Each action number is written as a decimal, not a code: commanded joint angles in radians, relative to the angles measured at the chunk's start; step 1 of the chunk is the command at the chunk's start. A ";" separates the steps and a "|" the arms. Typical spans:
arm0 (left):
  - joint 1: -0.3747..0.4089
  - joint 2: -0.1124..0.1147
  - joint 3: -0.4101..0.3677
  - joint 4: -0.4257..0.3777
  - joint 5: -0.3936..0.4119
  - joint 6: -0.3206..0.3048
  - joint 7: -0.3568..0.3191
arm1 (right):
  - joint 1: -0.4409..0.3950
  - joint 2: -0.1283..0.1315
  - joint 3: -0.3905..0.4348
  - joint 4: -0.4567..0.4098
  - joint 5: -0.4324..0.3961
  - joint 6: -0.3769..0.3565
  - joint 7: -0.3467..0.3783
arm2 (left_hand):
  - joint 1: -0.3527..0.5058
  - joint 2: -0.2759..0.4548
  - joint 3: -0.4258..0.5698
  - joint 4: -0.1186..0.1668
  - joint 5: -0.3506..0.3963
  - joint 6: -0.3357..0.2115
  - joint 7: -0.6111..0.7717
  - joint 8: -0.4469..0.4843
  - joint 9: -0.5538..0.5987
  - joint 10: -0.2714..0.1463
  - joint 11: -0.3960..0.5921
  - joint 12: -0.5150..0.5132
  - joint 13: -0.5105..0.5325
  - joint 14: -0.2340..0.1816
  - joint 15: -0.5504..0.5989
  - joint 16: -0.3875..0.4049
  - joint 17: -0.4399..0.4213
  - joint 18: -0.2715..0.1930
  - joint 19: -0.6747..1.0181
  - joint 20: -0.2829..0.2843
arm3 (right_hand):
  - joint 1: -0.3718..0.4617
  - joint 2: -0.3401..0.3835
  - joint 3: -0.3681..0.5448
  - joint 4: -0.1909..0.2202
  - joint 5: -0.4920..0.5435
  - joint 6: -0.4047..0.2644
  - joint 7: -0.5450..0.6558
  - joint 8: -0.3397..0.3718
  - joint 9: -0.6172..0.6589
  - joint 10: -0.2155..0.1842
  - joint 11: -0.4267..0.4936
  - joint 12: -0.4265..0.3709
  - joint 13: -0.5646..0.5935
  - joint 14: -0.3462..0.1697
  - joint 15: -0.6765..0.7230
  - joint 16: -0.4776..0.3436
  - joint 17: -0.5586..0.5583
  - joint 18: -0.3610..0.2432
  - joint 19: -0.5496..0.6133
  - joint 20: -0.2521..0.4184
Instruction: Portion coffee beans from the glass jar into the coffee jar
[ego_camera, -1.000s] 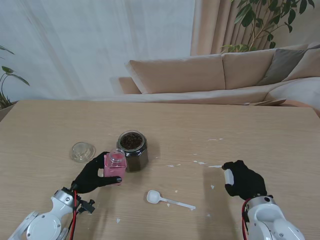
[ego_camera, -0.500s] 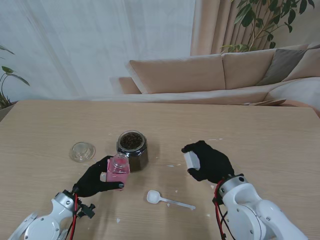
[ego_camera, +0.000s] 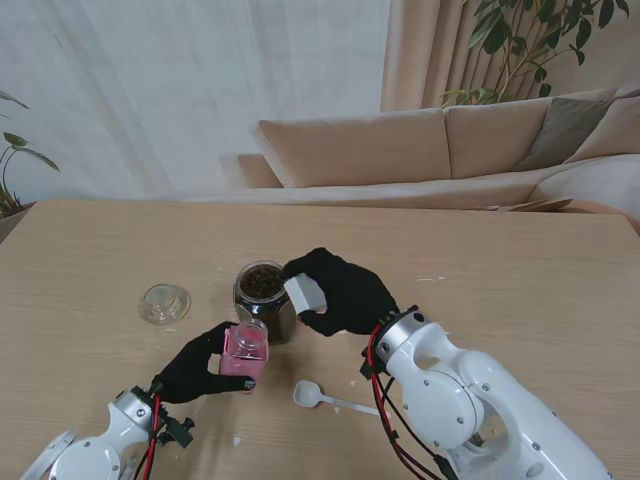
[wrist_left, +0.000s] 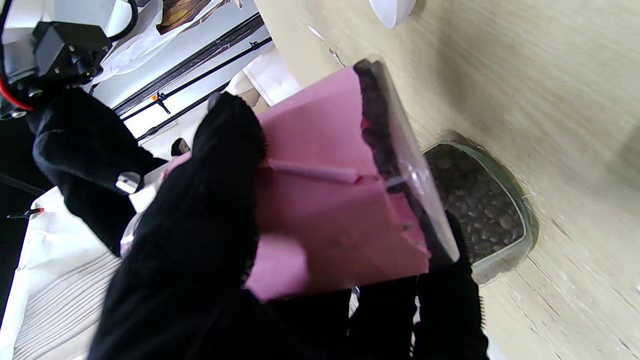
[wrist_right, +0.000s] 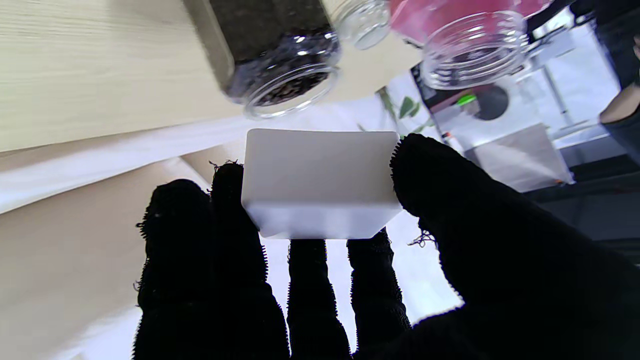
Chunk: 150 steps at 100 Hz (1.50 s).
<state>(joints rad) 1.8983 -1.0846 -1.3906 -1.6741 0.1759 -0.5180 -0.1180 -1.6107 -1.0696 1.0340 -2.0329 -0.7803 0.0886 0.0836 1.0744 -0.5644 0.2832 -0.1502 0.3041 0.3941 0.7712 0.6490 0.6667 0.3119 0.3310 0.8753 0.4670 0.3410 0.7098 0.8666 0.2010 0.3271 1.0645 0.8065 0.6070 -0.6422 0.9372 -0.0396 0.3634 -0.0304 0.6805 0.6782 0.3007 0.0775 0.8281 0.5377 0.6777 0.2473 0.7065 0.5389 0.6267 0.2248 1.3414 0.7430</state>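
The left hand (ego_camera: 200, 365) is clamped around the small clear coffee jar with the pink paper label (ego_camera: 244, 347), holding it just off the table, nearer to me than the dark hexagonal glass jar of coffee beans (ego_camera: 265, 298) and close beside it. The left wrist view shows a layer of dark beans (wrist_left: 376, 125) lying inside the pink-labelled jar, so some portioning looks done; how much more is wanted cannot be judged. The right hand (ego_camera: 340, 292) has its fingers (wrist_right: 225, 200) and thumb closed on a white rectangular lid (ego_camera: 304, 294), which hangs near the glass jar's open mouth. I judge that capping is the step in hand, most likely for the small jar, though its mouth is open and the lid is not yet over it. A white plastic spoon (ego_camera: 335, 400) lies on the wooden table (ego_camera: 500, 260), and a round clear glass lid (ego_camera: 166, 302) rests to the left of the glass jar. No brand or writing can be read; the pink label appears blank.
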 joint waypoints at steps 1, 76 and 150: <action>0.007 -0.003 0.003 -0.009 0.002 0.002 -0.020 | 0.018 -0.007 -0.019 -0.004 0.004 -0.026 0.039 | 0.201 0.206 0.160 0.073 0.043 -0.164 0.168 0.077 0.057 -0.101 0.113 0.054 -0.029 -0.015 -0.005 -0.008 0.010 -0.005 0.020 0.005 | 0.090 0.042 0.069 0.026 0.050 0.036 0.036 0.000 0.058 0.004 0.042 0.014 0.015 -0.071 0.016 0.011 0.008 -0.022 0.017 -0.009; 0.006 0.001 0.005 -0.013 0.002 0.003 -0.036 | 0.227 0.020 -0.193 0.065 0.137 -0.095 0.231 | 0.203 0.208 0.158 0.074 0.043 -0.164 0.166 0.078 0.058 -0.103 0.112 0.055 -0.028 -0.015 -0.007 -0.008 0.011 -0.007 0.020 0.005 | 0.095 0.060 0.051 0.029 0.057 0.043 0.004 -0.006 0.055 0.007 0.015 0.007 0.007 -0.078 -0.006 0.010 -0.001 -0.028 0.013 0.000; 0.006 0.001 0.004 -0.012 0.003 0.001 -0.035 | 0.265 0.028 -0.226 0.079 0.159 -0.099 0.275 | 0.203 0.207 0.158 0.073 0.044 -0.165 0.166 0.079 0.058 -0.102 0.111 0.055 -0.026 -0.015 -0.006 -0.006 0.012 -0.006 0.020 0.005 | 0.096 0.068 0.044 0.032 0.071 0.053 -0.022 -0.009 0.054 0.013 -0.001 0.005 0.001 -0.076 -0.010 0.014 -0.010 -0.028 0.013 0.025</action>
<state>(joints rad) 1.8980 -1.0790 -1.3869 -1.6774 0.1783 -0.5161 -0.1372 -1.3492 -1.0415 0.8151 -1.9539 -0.6183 -0.0066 0.3378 1.0799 -0.5644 0.2832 -0.1502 0.3041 0.3940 0.7712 0.6490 0.6645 0.3119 0.3310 0.8753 0.4669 0.3410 0.7040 0.8666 0.2010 0.3271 1.0514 0.8063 0.6087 -0.6409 0.9340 -0.0397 0.3856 -0.0192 0.6397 0.6683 0.3114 0.0800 0.8018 0.5349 0.6777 0.2490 0.7000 0.5389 0.6183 0.2250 1.3411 0.7540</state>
